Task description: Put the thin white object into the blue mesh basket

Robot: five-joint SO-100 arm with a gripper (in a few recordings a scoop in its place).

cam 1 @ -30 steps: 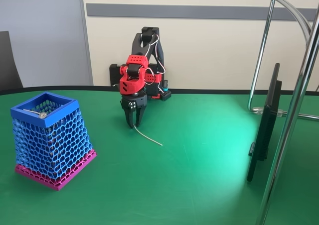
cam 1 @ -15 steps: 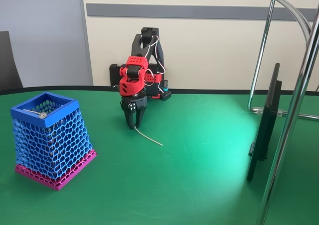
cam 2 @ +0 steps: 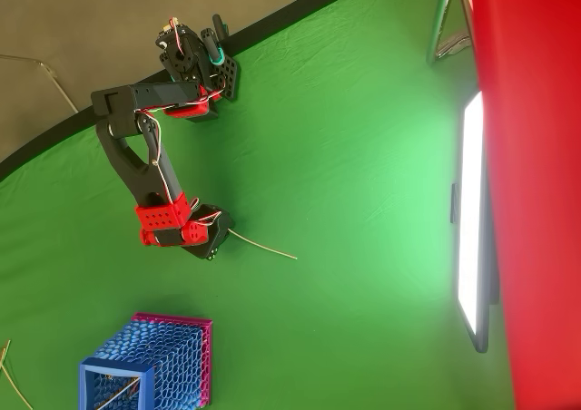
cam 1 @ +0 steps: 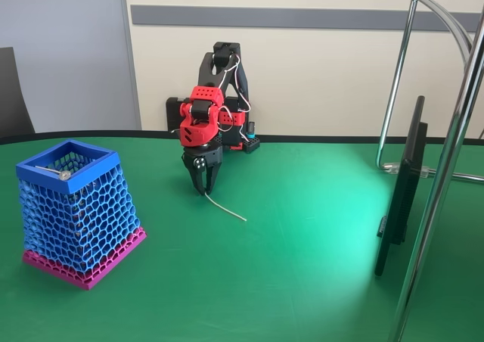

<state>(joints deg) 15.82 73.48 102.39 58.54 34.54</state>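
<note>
The gripper [cam 1: 203, 188] points down at the green table [cam 1: 302, 266], its jaws pinched on the near end of the thin white object [cam 1: 224, 207], whose far end lies on the cloth. The blue mesh basket [cam 1: 73, 213] stands well apart, holding a thin rod with a round metal head [cam 1: 65, 175]. The overhead view shows the object [cam 2: 263, 246] running away from the gripper [cam 2: 218, 239].

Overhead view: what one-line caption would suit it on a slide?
Red-and-black arm's gripper closed on one end of a thin white stick on green table, blue mesh basket nearby.
</note>
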